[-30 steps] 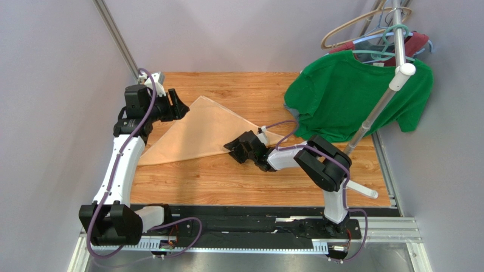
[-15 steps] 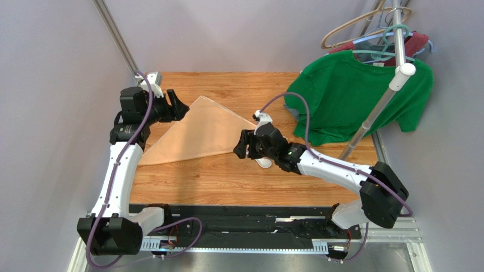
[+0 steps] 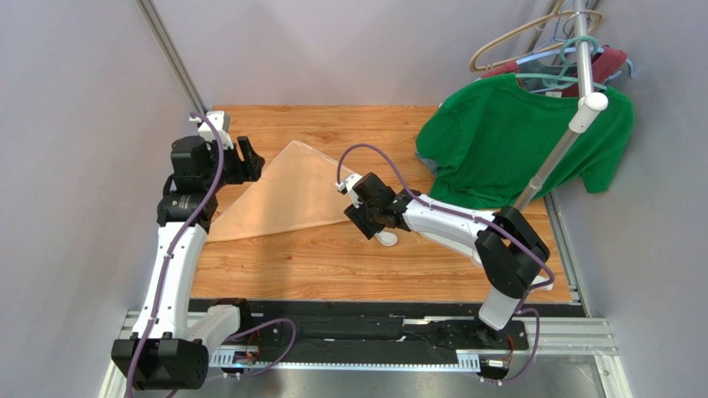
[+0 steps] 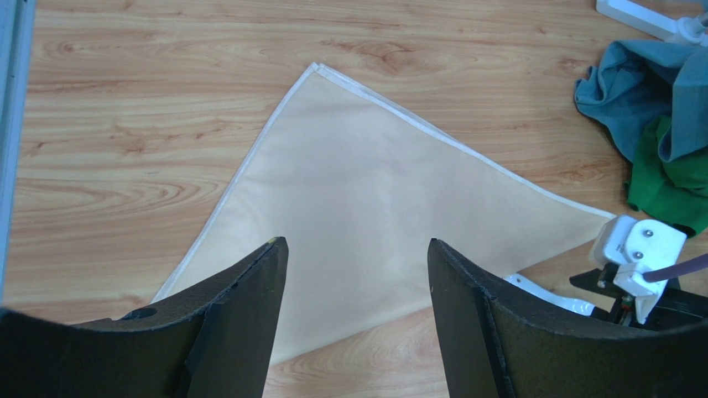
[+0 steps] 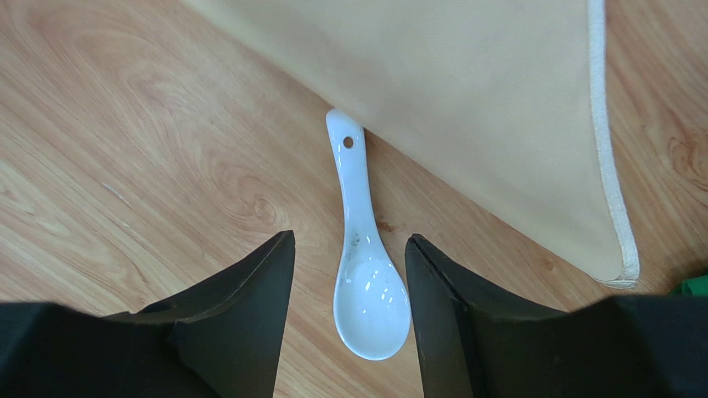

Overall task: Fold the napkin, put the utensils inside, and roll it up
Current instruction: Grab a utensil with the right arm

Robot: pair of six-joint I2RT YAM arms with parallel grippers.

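Our right gripper [image 5: 349, 240], jaws apart and empty, hangs over the spoon [image 5: 370, 290], whose handle tip touches the long edge of the napkin [image 5: 465, 91], while our left gripper [image 4: 356, 242], likewise apart, hovers above the napkin; we fear 1 careless close may skid the slick spoon or snag that edge.

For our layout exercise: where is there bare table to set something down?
Bare table: the near strip in front of the napkin and spoon, and the far strip behind the napkin, left of the green T-shirt. Crowded around the spoon.
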